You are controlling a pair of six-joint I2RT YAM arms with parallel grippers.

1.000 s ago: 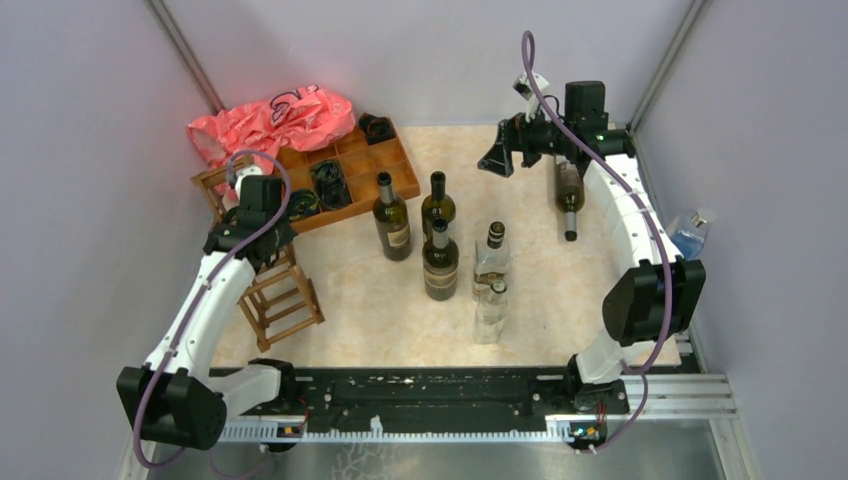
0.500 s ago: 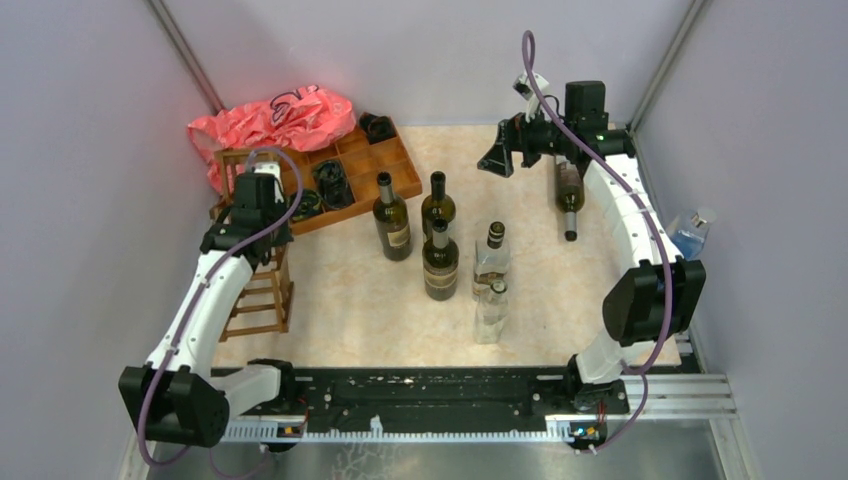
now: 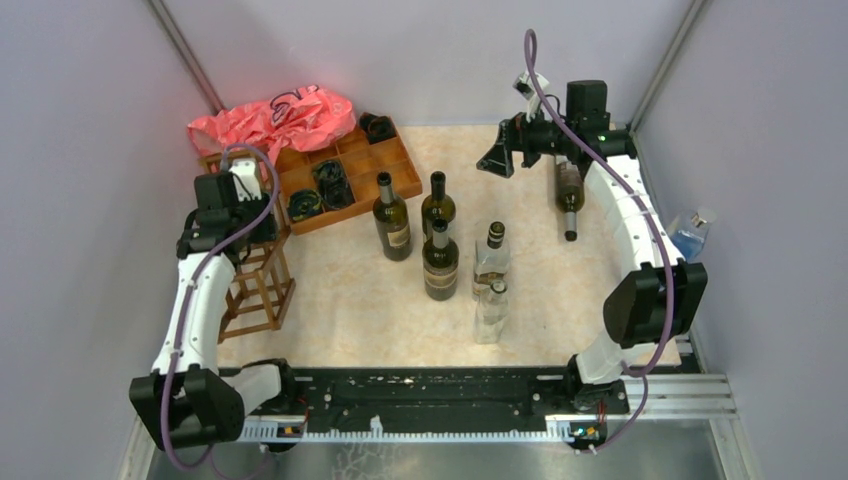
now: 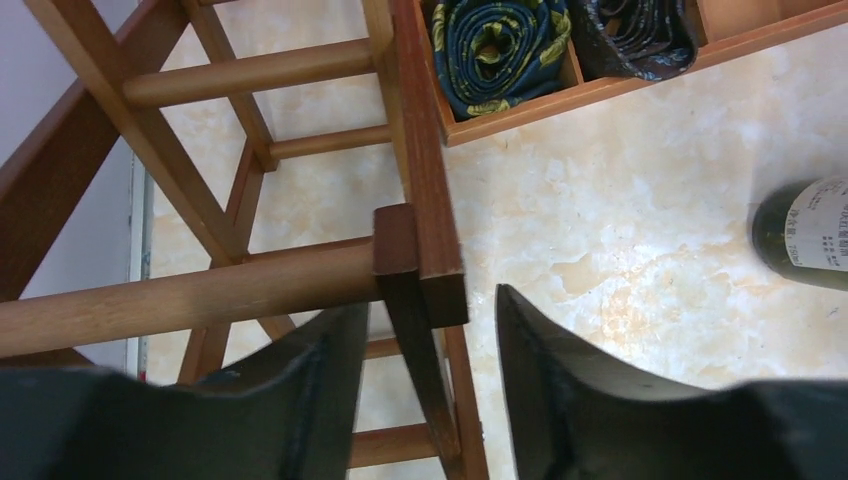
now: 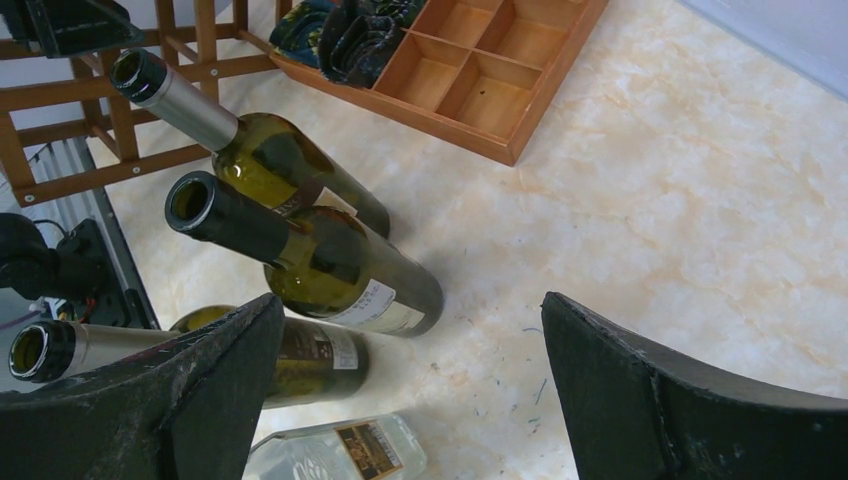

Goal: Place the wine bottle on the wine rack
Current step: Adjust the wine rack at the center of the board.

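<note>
The dark brown wooden wine rack (image 3: 258, 285) stands upright at the table's left edge. It fills the left half of the left wrist view (image 4: 200, 290). My left gripper (image 3: 235, 228) is at the rack's top; its fingers straddle a corner slat (image 4: 425, 260) with a gap at the right finger, so it is open (image 4: 430, 300). One dark wine bottle (image 3: 568, 195) lies on the table at the back right. My right gripper (image 3: 497, 160) hovers left of it, open wide and empty (image 5: 415, 310).
Three dark bottles (image 3: 392, 220) (image 3: 437, 205) (image 3: 440, 262) and two clear ones (image 3: 492, 260) (image 3: 490, 310) stand mid-table. An orange-brown compartmented tray (image 3: 395, 165) with rolled cloths sits at the back left, beside a pink bag (image 3: 270, 115).
The rack swung from a tilted spot nearer the middle to upright against the left edge. My left arm moved left with it. The right arm has not moved.
</note>
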